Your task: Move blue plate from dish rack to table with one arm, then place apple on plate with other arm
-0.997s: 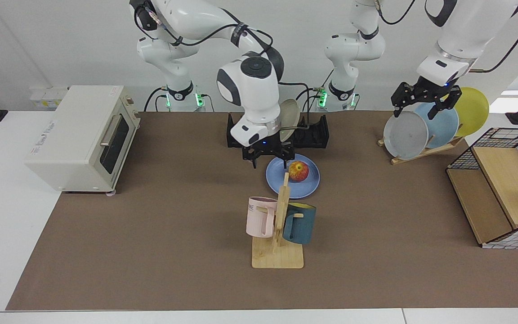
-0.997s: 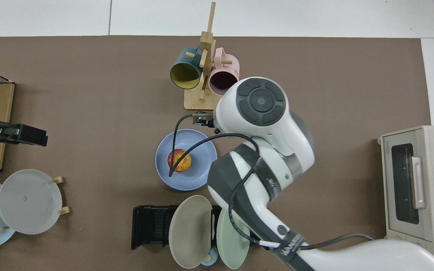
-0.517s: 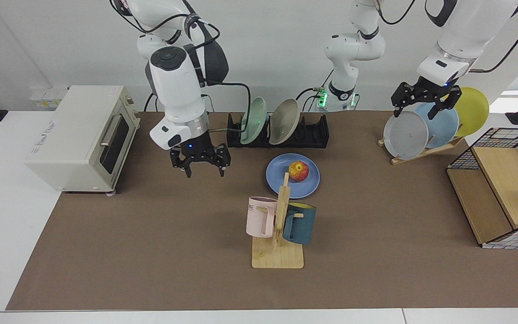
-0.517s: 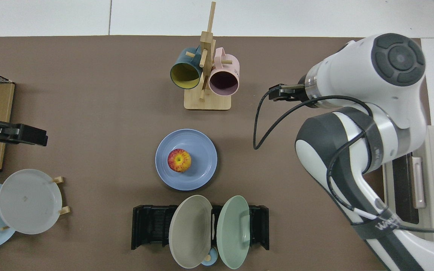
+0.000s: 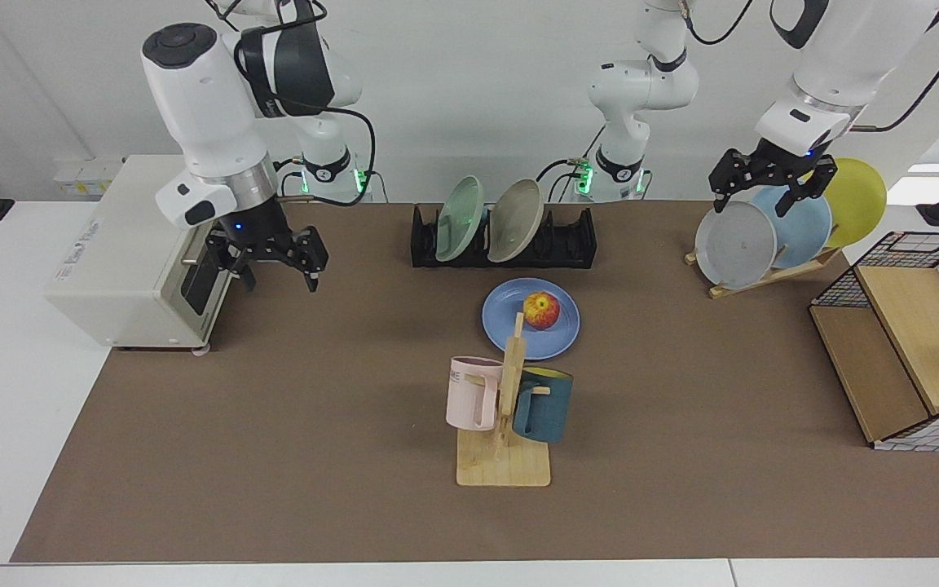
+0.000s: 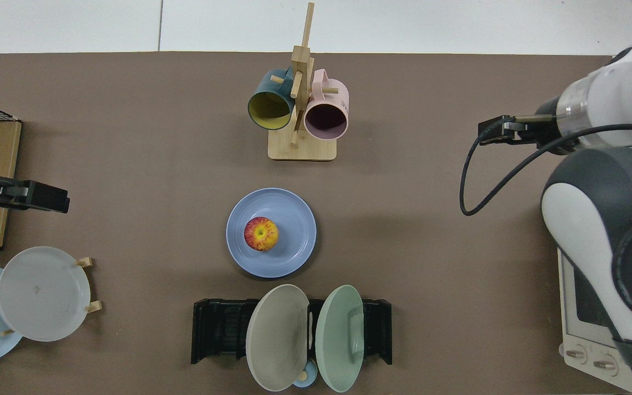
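Withdrawn from the plate since the earlier frames, the right gripper (image 5: 271,255) is now being held beside the cream toaster oven (image 5: 139,249), fingers spread and empty. The small red-and-yellow apple (image 5: 542,310) is resting on the round cornflower-blue plate (image 5: 559,334), lying flat on the brown-matted table (image 5: 274,424) near the low black dish rack (image 5: 567,244). The left gripper (image 5: 771,181) is being kept waiting, fingers apart, above the grey plate (image 5: 734,243). Both steps are judged done; only retreat is being called for.
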Available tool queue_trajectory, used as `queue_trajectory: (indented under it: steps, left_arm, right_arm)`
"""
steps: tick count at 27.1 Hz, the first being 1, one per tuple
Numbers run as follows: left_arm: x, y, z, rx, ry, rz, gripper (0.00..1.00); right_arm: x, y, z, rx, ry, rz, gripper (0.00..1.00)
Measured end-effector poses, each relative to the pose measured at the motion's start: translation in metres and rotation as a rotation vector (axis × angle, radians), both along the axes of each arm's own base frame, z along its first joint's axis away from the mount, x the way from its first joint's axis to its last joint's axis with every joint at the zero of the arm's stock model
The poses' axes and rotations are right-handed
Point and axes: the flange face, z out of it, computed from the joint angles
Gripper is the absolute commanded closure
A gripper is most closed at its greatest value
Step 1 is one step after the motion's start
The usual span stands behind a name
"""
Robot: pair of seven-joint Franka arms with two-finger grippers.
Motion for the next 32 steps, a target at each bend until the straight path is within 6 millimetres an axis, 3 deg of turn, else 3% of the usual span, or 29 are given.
queue_trajectory:
  steps: [7,16,23,32]
  left_arm:
    - [0.000,0.000,0.000,0.000,0.000,0.000,0.00]
    - [0.000,0.000,0.000,0.000,0.000,0.000,0.00]
    - [0.000,0.000,0.000,0.000,0.000,0.000,0.00]
    - [0.000,0.000,0.000,0.000,0.000,0.000,0.00]
  right_arm:
    - [-0.016,-0.037,0.026,-0.027,-0.001,0.068,0.00]
    - [-0.031,-0.094,0.032,-0.017,0.040,0.056,0.00]
    - [-0.050,-0.091,0.027,-0.010,0.060,0.062,0.00]
    - [-0.064,-0.062,0.040,-0.006,0.040,0.079,0.00]
